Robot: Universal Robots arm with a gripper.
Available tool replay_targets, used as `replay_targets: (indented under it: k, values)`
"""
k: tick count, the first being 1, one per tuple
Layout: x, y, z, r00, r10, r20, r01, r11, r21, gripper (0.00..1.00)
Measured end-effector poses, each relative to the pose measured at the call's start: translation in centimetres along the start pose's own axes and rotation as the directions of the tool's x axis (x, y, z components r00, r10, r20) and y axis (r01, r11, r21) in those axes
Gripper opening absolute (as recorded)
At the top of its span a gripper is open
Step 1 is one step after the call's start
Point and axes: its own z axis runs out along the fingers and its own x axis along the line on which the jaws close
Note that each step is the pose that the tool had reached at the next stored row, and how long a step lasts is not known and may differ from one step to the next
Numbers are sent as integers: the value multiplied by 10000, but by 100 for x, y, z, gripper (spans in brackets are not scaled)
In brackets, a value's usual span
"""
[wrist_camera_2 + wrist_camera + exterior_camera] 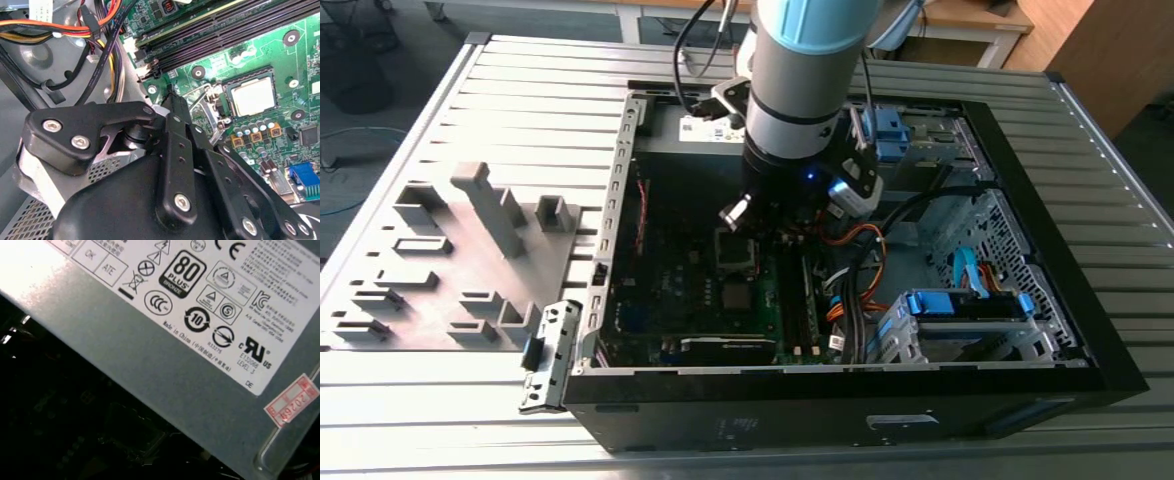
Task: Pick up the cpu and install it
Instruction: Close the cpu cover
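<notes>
On the tabletop [520,100] stands the open computer case [720,410]. In the second wrist view the gripper [172,100] hangs over the motherboard [220,60], its fingers [176,140] seemingly clenched on nothing. The cpu [253,95] lies flat in its socket nearby. It is probably light, stiff, slick-topped and fragile, best taken by opposite edges.

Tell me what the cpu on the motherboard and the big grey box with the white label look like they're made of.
The cpu: probably a metal top, given its pale satin silver sheen. The grey box: likely sheet metal, matte finish, with a bent edge; its white label looks like a printed sticker.
</notes>
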Motion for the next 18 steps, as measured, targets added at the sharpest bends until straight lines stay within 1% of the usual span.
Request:
replay_targets:
  k: [14,18]
  values:
    - [66,-92,-56,10000,-84,-6,84,10000,-4,11]
    - [75,-120,-63,10000,-95,-6,95,10000,-5,11]
